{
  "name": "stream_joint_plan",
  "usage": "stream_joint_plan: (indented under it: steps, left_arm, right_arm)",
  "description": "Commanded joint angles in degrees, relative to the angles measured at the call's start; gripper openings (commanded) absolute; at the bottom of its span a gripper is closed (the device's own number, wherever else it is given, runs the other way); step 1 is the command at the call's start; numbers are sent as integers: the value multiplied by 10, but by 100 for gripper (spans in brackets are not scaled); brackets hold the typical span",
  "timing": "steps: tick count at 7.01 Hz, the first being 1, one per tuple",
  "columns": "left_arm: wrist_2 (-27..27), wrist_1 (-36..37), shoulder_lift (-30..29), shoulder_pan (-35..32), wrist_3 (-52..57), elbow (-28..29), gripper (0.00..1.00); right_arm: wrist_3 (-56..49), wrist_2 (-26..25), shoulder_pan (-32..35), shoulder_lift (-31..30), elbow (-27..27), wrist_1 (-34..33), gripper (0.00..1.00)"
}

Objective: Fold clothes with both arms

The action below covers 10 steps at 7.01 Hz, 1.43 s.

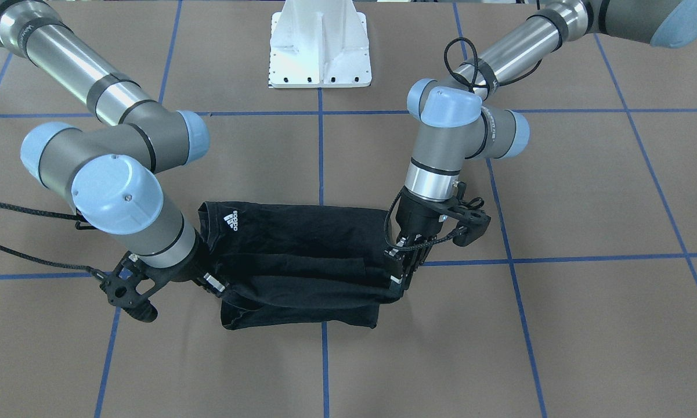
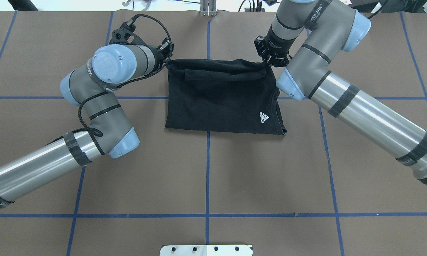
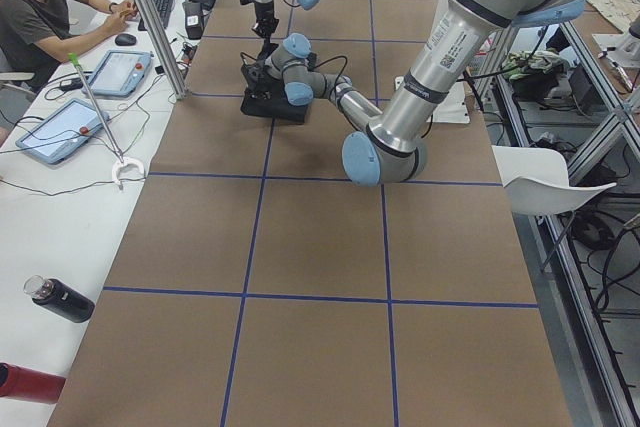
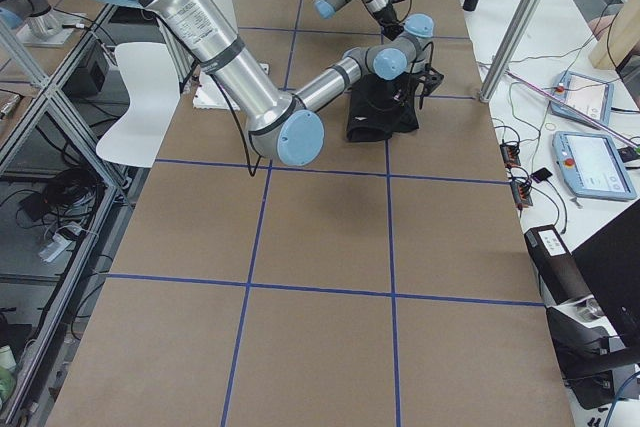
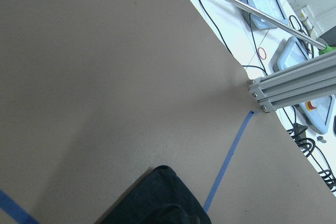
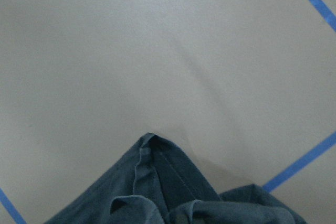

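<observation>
The black T-shirt (image 2: 217,103) is folded into a soft, slightly crooked rectangle around the middle of the table (image 2: 206,170), a little way out from the white mounting base (image 1: 320,46). Its small white three-stripe logo (image 2: 264,117) faces up near the ribbed collar. The cotton looks matte and limp. The edge farthest from the base is bunched and wrinkled, raised off the surface and sagging between two corners.

The left gripper (image 1: 399,278) has its fingers pinched tight on one of those corners. The right gripper (image 1: 213,284) is clamped on the other, with cloth drooping beneath it.

The table is covered in flat brown sheeting crossed by blue tape lines (image 2: 207,167). Along the white bench beside it, an operator (image 3: 40,7) sits near tablets (image 3: 55,132) and a dark bottle (image 3: 60,299).
</observation>
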Motion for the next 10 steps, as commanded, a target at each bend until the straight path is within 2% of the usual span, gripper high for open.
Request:
stream_joint_plan:
  steps: [1,3,4,5,6,7,8,9,10]
  left_arm:
    - [-12,-26,-9,-34,33,29,100]
    - [-42,-28,-6,-41,41,13,100]
    - [-80,-21,14,-47,63,-26,100]
    - [-117,-17,67,-53,128,-92,100]
    - [-119,9,122,-56,220,-176,100]
    - [-142,74,152,-61,296,-236,100]
    - [-152,115,198,-69,374,-302,100]
    - [-190,128,253,-92,464,-348,100]
    - [-268,128,321,-139,578,-379,100]
  right_arm:
    - [-20,-3,23,43,-58,25,100]
    - [-48,5,37,35,-51,28,100]
    - [-51,5,36,4,-15,29,100]
    - [-82,4,40,-46,46,27,100]
    - [-138,3,50,-109,112,26,100]
    - [-225,9,70,-171,167,21,100]
    - [-316,11,100,-209,198,-10,100]
    - [-433,12,122,-236,229,-71,100]
    - [-548,14,161,-259,262,-142,100]
